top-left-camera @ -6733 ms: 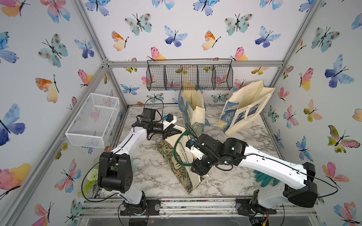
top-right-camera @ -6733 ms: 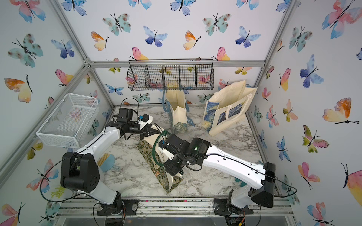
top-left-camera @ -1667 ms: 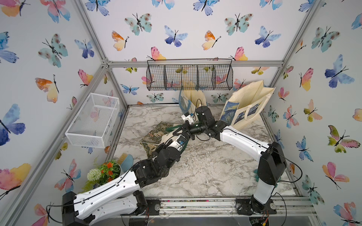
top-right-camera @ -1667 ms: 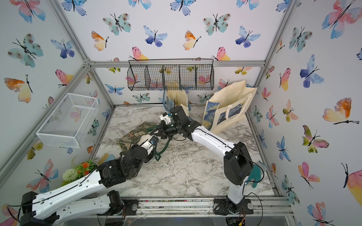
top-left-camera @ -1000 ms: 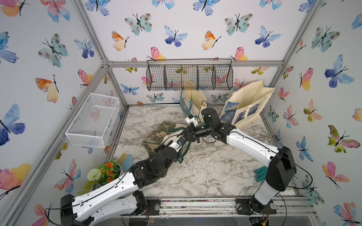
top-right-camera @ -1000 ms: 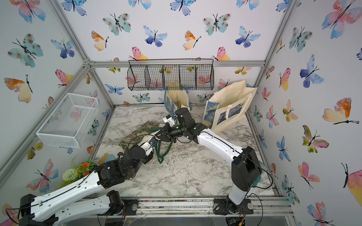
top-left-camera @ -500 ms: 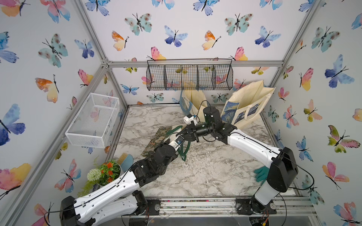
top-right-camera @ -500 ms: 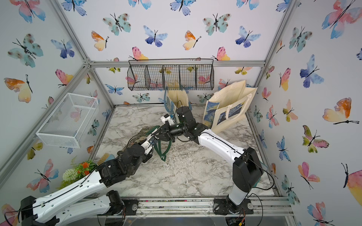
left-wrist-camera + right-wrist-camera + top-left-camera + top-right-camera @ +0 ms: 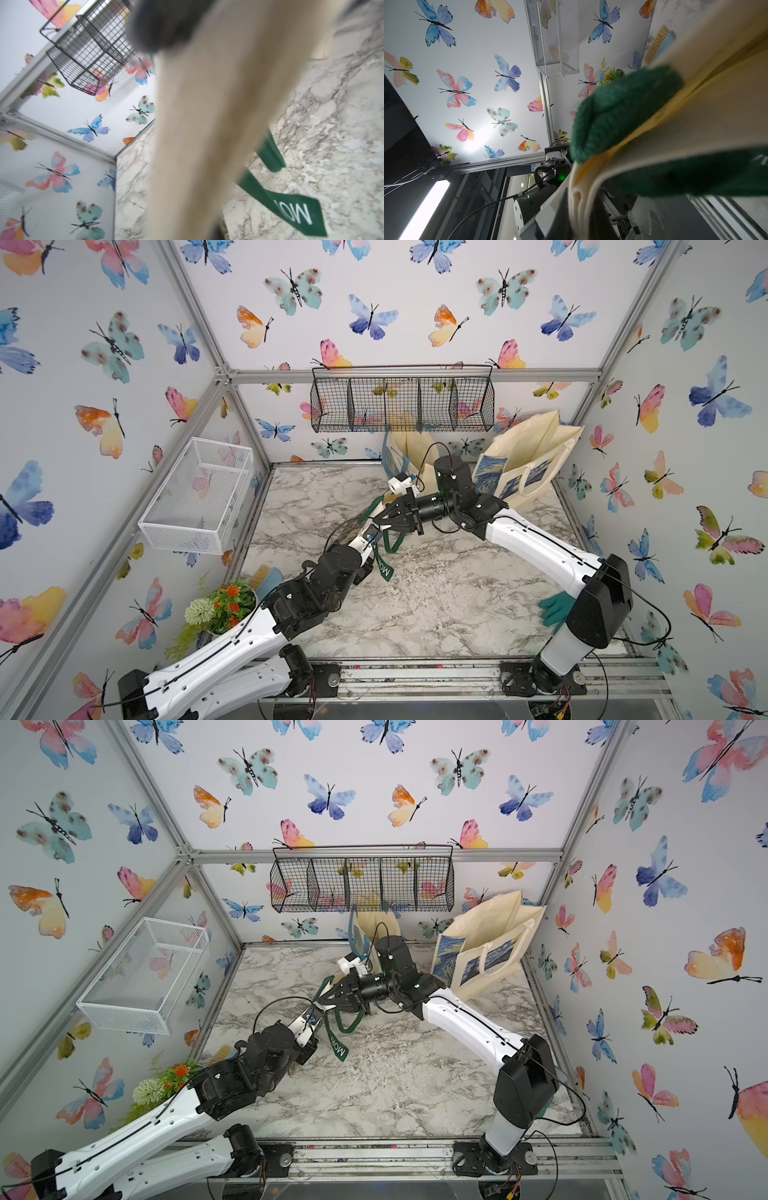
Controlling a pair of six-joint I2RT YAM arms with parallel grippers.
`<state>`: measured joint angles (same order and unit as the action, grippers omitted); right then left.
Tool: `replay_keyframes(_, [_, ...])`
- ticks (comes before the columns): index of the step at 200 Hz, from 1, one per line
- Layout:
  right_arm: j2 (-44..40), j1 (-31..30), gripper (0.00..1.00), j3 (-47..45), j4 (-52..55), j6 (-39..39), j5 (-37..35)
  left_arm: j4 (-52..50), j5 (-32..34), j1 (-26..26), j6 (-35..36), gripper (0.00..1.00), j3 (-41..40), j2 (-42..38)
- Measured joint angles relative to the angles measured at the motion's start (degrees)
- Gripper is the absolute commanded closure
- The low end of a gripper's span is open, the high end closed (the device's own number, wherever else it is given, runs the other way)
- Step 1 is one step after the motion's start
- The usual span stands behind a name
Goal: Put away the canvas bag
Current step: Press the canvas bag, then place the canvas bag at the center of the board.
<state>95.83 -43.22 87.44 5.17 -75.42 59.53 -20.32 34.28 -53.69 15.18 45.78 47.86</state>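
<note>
The canvas bag [image 9: 207,124] is cream inside, dark-patterned outside, and bunched up in mid-air over the middle of the marble table [image 9: 436,605]. Its green handles [image 9: 384,566] dangle below, one printed with white letters [image 9: 295,209]. My right gripper [image 9: 381,522] reaches in from the back right and is shut on folded cream layers [image 9: 579,199] by a handle [image 9: 623,108]. My left gripper [image 9: 371,536] meets it from the front left. Cream cloth runs into its jaws and hides its fingers. Both grippers [image 9: 320,1004] nearly touch.
A black wire basket [image 9: 401,404] hangs on the back wall. A white mesh basket [image 9: 199,493] hangs on the left wall. Two tote bags [image 9: 528,464] [image 9: 409,452] stand at the back. Flowers [image 9: 220,608] and a brush [image 9: 266,576] sit front left, a teal glove [image 9: 555,608] front right.
The patterned bag has come up off the table and gathered between the two grippers. My left gripper has moved up and closer to the right one.
</note>
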Motion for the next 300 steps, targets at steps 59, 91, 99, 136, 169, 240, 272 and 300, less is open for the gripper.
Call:
replay_keyframes(59, [1.29, 1.18, 0.98, 6.62, 0.17, -0.9, 1.05, -0.02, -2.4, 0.0, -3.48, 0.47, 0.28, -0.7])
replay_keyframes(91, [4.02, 1.55, 0.98, 10.95, -0.35, -2.29, 2.36, -0.72, -2.8, 0.2, -4.81, 0.52, -0.22, -1.33])
replay_keyframes(99, [4.85, 1.51, 0.98, 12.09, -0.48, -2.6, 2.73, -0.74, -2.86, 0.26, -5.11, 0.6, -0.28, -1.64])
replay_keyframes(136, [8.22, 1.55, 0.98, 16.96, -0.87, -4.09, 4.15, -0.5, -2.86, 0.5, -5.68, 0.91, -0.66, -2.25])
replay_keyframes(169, [10.64, 1.64, 0.98, 20.57, -1.31, -5.11, 4.79, -0.55, -2.67, 0.46, -6.23, 0.98, -1.18, -2.4])
replay_keyframes(240, [12.11, 1.77, 0.98, 23.37, -1.2, -6.16, 5.88, -0.76, -3.23, 0.87, -6.84, 1.0, -1.7, -3.61])
replay_keyframes(272, [12.66, 1.79, 0.98, 23.63, -0.48, -5.38, 6.14, -2.34, -8.2, 1.07, -7.28, 1.0, -0.28, -3.56])
replay_keyframes(300, [12.66, 1.86, 0.98, 23.56, 2.05, -1.53, 6.6, -5.68, -22.67, 1.31, -7.93, 1.0, 3.91, -3.85])
